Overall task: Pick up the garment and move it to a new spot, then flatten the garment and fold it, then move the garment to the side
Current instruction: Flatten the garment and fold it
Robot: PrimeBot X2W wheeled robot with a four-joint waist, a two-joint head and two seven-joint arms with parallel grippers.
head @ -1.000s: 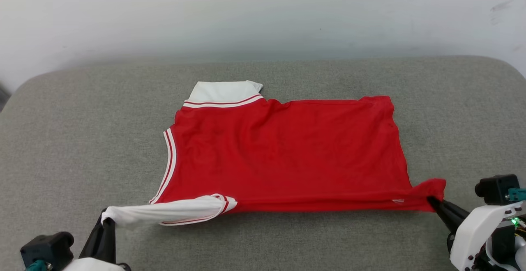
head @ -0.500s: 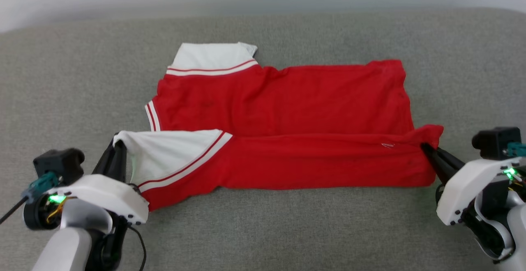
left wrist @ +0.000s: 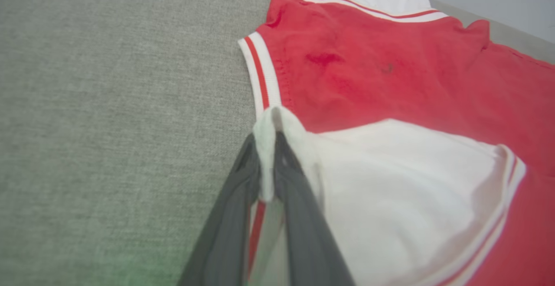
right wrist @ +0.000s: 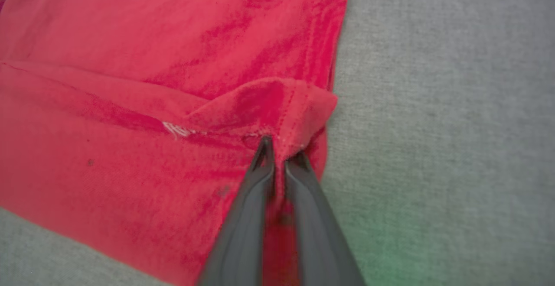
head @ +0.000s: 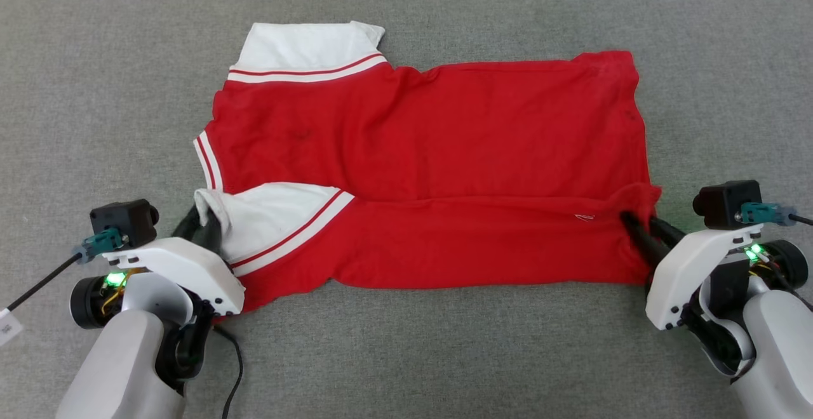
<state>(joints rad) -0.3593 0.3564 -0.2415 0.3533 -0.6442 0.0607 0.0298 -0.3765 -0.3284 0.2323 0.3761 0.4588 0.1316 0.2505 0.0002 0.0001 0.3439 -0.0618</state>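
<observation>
Grey cushion (head: 444,355); wrist cams: L pincer (left wrist: 266,141) nips garment (left wrist: 390,82) at white sleeve (left wrist: 390,182), R pincer (right wrist: 282,147) at hem (right wrist: 303,104).

Red garment (head: 432,139) — near edge folded over; lying flat.

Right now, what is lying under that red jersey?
The jersey lies on a grey fabric surface, visible all around it. Its near strip is folded over onto its own red body; what lies beneath the cloth itself is covered.
</observation>
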